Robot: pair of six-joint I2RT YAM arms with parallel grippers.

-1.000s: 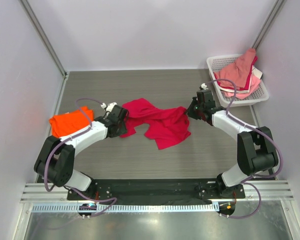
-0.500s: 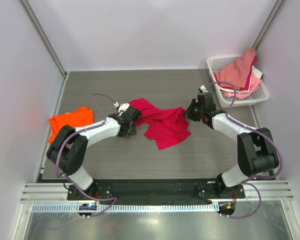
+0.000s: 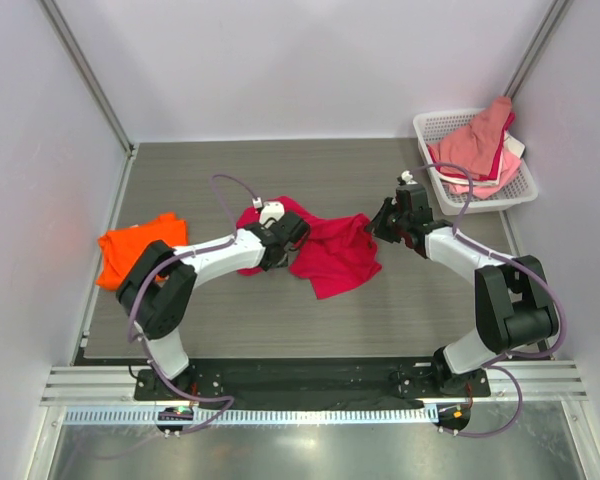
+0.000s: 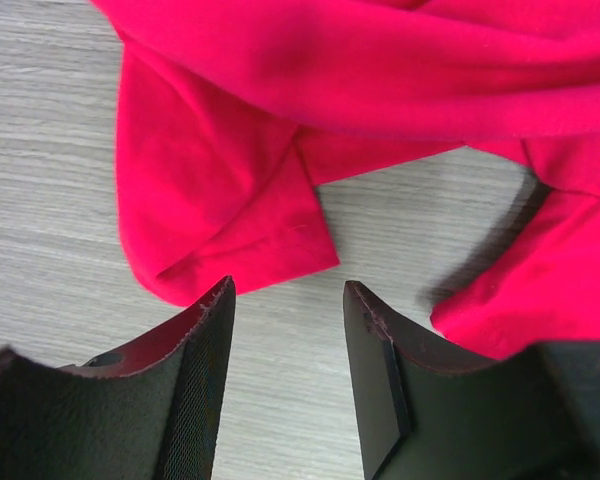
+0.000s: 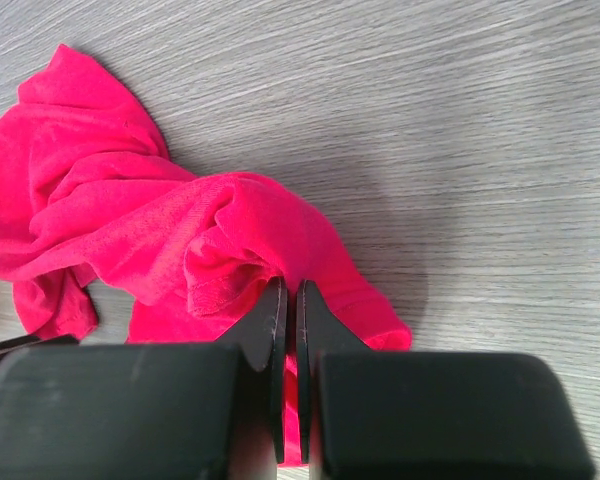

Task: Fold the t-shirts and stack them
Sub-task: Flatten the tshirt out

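From above the near edge of the desk (image 3: 280, 175) we look down on everything; our two wrist cameras sit close over the red t-shirt (image 3: 335, 260), which all three views share.

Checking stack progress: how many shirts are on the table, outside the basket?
2: crimson t-shirt mid-table; orange t-shirt at the left edge. The basket holds more garments, uncountable.

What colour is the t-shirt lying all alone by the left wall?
That t-shirt is bright orange; the top external view shows it best.
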